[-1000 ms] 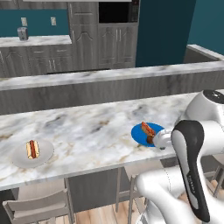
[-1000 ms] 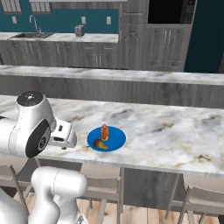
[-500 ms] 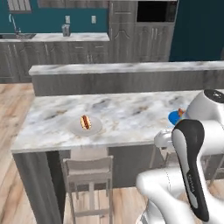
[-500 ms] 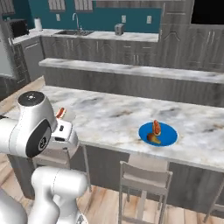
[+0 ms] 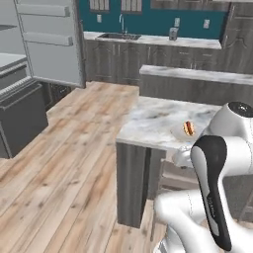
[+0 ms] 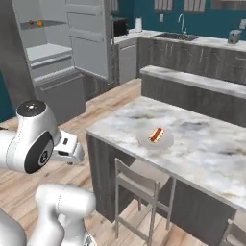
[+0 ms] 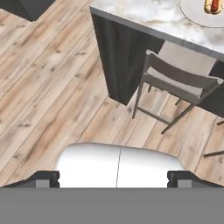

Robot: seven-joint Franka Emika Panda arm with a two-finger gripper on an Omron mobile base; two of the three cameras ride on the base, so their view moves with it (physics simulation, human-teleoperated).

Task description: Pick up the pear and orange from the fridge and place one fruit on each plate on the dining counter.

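Observation:
The fridge (image 6: pixel 53 53) stands open at the upper left of the right base view, its door (image 6: pixel 91 38) swung out. On its top shelf lies the orange (image 6: pixel 40 23), with a smaller, darker fruit (image 6: pixel 31 22) beside it, too small to tell whether it is the pear. The dining counter (image 6: pixel 192 144) carries a pale plate (image 6: pixel 156 138) with a hot dog on it; the same plate (image 5: pixel 187 130) (image 7: pixel 205 11) appears in the other two views. My gripper (image 7: pixel 113 179) hangs over the wooden floor next to the counter's end, fingertips (image 7: pixel 46 179) wide apart, open and empty.
A chair (image 7: pixel 179 83) is tucked under the counter's end. The fridge's own dark bottom drawer is at the left, below its open door (image 5: pixel 49 42). Open wooden floor (image 5: pixel 74 163) lies between me and the fridge. Back cabinets with a sink (image 6: pixel 180 36) run along the far wall.
The whole picture has shifted: the base has swung left, away from the counter's middle and towards the fridge. A blue plate has left the views. The jaws stay wide apart.

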